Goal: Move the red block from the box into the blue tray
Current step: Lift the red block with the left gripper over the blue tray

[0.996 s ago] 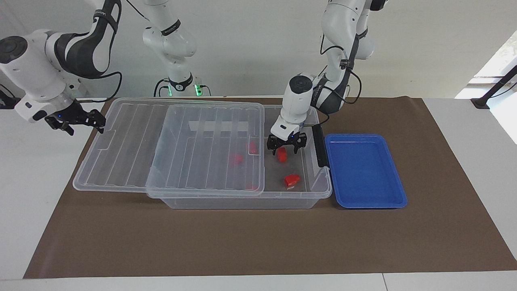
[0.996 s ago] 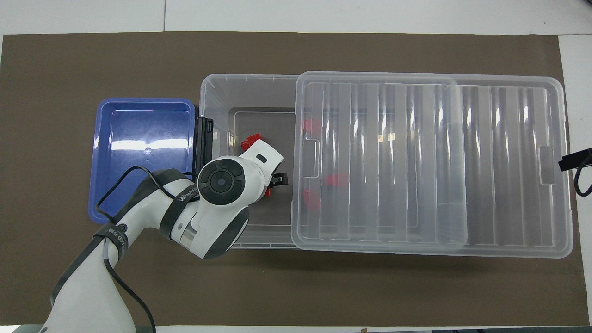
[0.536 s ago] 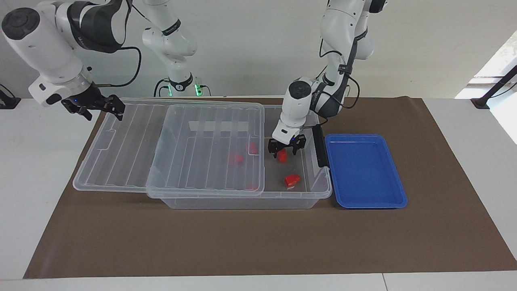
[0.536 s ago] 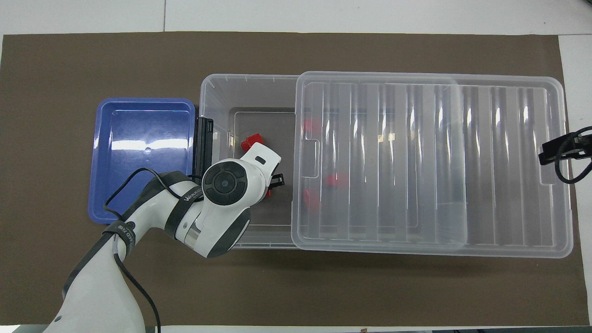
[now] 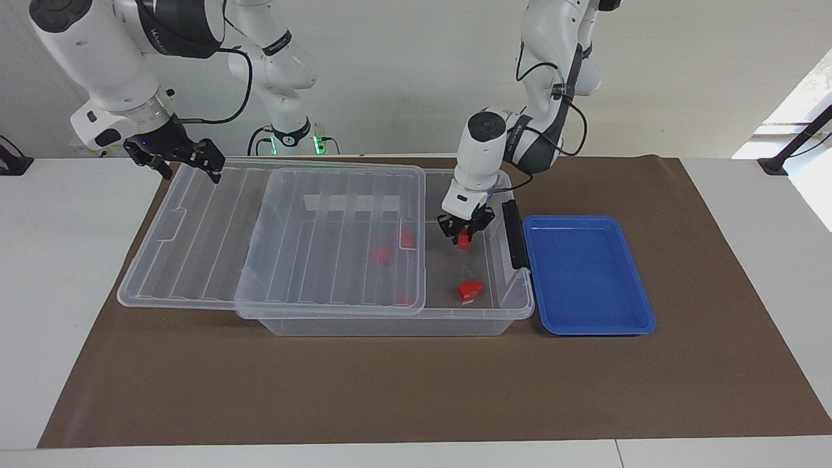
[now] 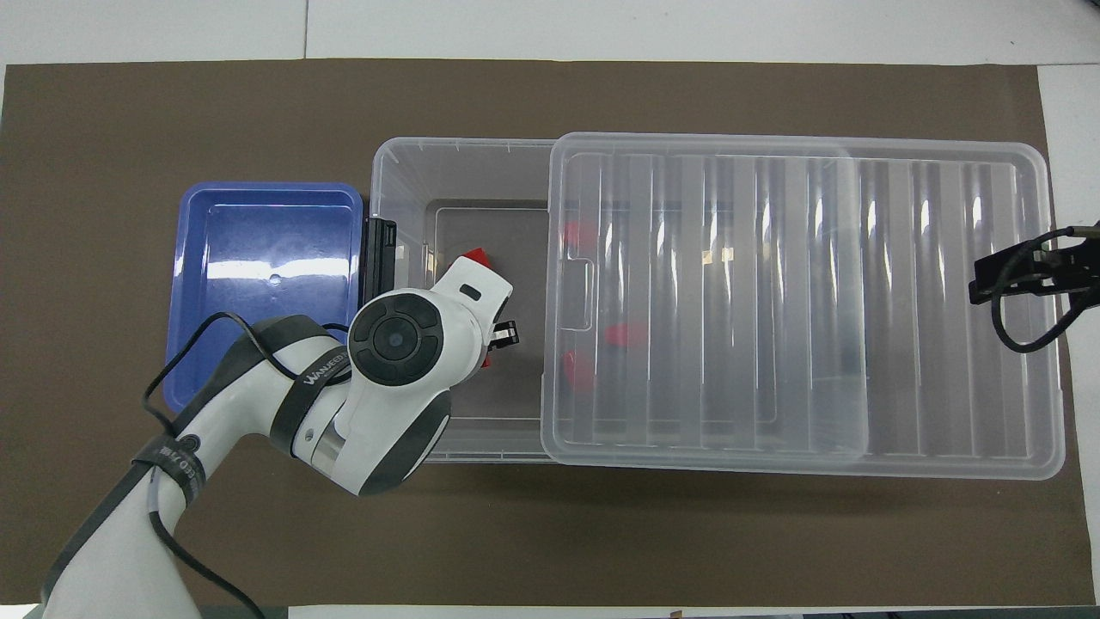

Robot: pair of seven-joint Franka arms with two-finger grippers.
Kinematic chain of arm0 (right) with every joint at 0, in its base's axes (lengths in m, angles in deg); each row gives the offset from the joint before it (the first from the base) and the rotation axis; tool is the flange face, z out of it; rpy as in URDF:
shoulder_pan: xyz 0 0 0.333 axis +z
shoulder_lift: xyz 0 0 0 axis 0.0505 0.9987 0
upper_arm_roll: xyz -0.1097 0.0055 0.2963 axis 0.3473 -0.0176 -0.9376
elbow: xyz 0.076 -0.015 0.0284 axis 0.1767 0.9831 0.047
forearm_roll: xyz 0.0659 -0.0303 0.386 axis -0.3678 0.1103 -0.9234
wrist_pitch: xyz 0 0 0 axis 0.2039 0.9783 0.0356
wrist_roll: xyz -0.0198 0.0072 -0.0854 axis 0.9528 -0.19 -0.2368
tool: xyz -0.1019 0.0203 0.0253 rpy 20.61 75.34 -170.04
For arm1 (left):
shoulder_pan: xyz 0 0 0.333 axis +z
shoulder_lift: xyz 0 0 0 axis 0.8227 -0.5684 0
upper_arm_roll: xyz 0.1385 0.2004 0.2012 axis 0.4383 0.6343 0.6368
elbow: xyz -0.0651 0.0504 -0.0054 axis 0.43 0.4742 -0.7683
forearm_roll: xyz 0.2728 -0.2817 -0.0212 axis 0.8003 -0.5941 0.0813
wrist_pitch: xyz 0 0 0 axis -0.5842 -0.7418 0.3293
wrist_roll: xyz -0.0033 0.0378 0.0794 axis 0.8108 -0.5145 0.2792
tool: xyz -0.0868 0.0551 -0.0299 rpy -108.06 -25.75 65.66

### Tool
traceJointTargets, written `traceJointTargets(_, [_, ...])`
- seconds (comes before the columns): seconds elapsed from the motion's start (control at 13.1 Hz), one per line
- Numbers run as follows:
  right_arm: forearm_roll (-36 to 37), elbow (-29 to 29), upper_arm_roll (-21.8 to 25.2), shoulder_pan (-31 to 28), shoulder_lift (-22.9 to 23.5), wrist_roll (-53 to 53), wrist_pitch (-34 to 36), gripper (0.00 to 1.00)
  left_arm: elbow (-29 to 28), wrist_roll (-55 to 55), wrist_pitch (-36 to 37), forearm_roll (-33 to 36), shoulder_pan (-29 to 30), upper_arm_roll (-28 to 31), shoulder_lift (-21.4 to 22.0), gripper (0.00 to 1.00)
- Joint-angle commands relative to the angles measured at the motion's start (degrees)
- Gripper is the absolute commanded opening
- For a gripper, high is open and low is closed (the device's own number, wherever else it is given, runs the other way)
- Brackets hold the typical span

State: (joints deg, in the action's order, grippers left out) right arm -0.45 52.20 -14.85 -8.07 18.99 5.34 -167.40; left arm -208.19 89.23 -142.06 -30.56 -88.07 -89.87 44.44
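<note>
I see my left gripper (image 5: pixel 463 233) pinching the red block (image 5: pixel 463 242) inside the box (image 5: pixel 390 325) on brown matting (image 5: pixel 390 390); right gripper (image 5: pixel 185 159) spread open; blue tray (image 5: pixel 588 328) beside, white wall (image 5: pixel 390 78)

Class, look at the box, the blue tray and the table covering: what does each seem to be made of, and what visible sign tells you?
The box: clear, probably rigid plastic; red pieces show through its ribbed lid.
The blue tray: glossy, likely moulded plastic; highlights and rounded corners.
The table covering: matte brown sheet, perhaps paper; no shine.
</note>
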Motion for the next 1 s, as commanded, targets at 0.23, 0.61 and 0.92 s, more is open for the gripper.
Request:
traceJointTargets(0.23, [0.1,-0.6,3.7,3.6,0.7,-2.2,2.0,1.0,5.9,-10.7,12.7,0.0,3.2,0.8,8.2,0.0])
traceJointTargets(0.61, [0.2,-2.2,5.3,5.0,0.7,-2.0,2.7,1.0,5.7,-28.1,17.3,-0.2,12.5,0.9,10.1,0.0])
traceJointTargets(0.92, [0.1,-2.5,5.9,4.1,0.2,-1.7,2.2,1.0,3.4,-39.4,16.7,-0.2,21.0,0.9,10.1,0.0])
